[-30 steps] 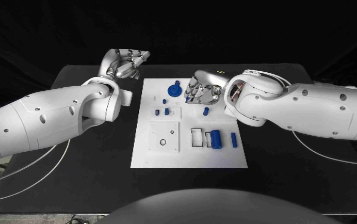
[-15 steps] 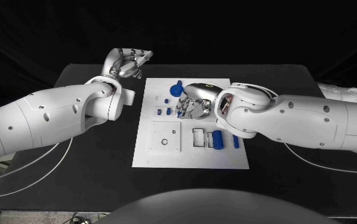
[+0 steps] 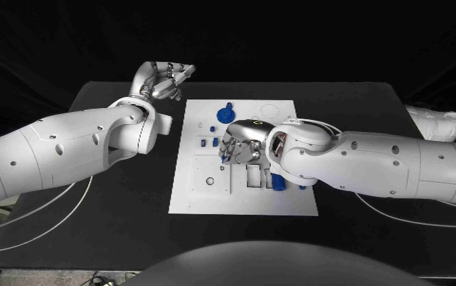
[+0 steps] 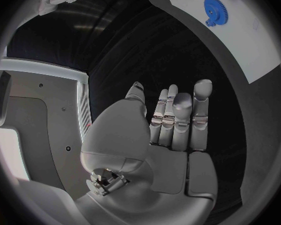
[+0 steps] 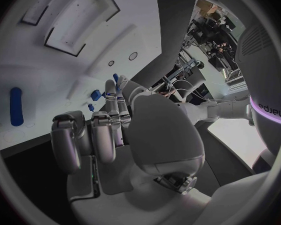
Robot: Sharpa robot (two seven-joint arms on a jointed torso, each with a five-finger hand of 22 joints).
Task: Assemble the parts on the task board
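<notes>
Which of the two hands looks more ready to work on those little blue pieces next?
Probably the right hand: it hangs over the task board, beside the small blue parts. The left hand is off the board, over bare table.

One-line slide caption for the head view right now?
Right hand lowered over the white task board among blue parts; left hand raised beyond the board's far left corner.
</notes>
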